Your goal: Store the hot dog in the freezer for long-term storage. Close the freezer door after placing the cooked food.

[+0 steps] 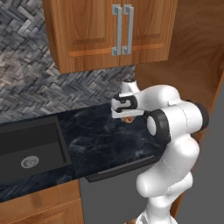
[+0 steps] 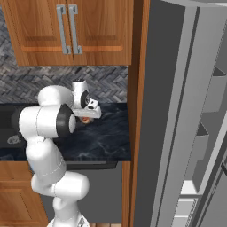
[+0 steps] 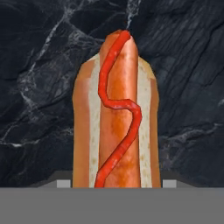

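Right of the black marble counter (image 2: 106, 137), the freezer (image 2: 208, 133) is standing open, its freezer door (image 2: 166, 115) swung wide. On that counter the gripper (image 1: 127, 117) is pinching the hot dog (image 3: 116, 118), so the pick-up step looks under way. Next, lifting and carrying it rightward into the freezer.

Black marble counter (image 1: 100, 135), dark sink (image 1: 28, 151), wooden cabinets (image 1: 100, 30)

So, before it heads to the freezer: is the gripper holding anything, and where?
The gripper is shut on the hot dog, gripping its near end by the bun's sides.
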Available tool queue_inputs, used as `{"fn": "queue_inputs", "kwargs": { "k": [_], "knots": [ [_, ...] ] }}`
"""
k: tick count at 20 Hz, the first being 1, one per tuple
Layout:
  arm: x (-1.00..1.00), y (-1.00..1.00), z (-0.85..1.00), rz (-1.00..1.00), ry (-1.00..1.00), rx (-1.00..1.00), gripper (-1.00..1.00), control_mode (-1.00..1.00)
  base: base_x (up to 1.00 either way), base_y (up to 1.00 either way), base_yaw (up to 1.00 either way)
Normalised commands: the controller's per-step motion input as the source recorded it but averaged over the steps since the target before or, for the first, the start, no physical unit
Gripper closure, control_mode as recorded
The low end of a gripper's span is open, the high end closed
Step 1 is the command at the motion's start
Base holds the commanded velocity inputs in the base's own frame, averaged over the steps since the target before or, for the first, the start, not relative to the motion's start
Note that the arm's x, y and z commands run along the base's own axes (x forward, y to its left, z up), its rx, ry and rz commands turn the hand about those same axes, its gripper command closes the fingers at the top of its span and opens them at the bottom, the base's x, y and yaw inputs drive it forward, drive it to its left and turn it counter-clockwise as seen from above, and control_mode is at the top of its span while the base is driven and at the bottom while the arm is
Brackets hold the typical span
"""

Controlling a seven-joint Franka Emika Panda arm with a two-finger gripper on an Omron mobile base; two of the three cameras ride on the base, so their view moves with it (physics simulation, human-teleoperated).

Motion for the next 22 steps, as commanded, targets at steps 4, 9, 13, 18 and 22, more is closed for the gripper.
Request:
{"fn": "queue_inputs", "kwargs": {
  "k": [4, 9, 13, 18, 22],
  "knots": [
    [-0.98, 0.0, 0.33, -0.04, 0.0, 0.02, 1.0, -1.0, 0.0, 0.0, 0.0],
    [-0.8, -0.01, 0.44, -0.02, -0.02, 0.01, 1.0, -1.0, 0.0, 0.0, 0.0],
    [-0.66, -0.05, 0.61, -0.03, 0.0, 0.0, 1.0, -1.0, 0.0, 0.0, 0.0],
    [-0.47, -0.13, 0.64, -0.01, 0.0, 0.0, 1.0, -1.0, 0.0, 0.0, 0.0],
    [-0.26, -0.2, 0.47, 0.0, 0.0, 0.0, 1.0, -1.0, 0.0, 0.0, 0.0]
  ]
}}
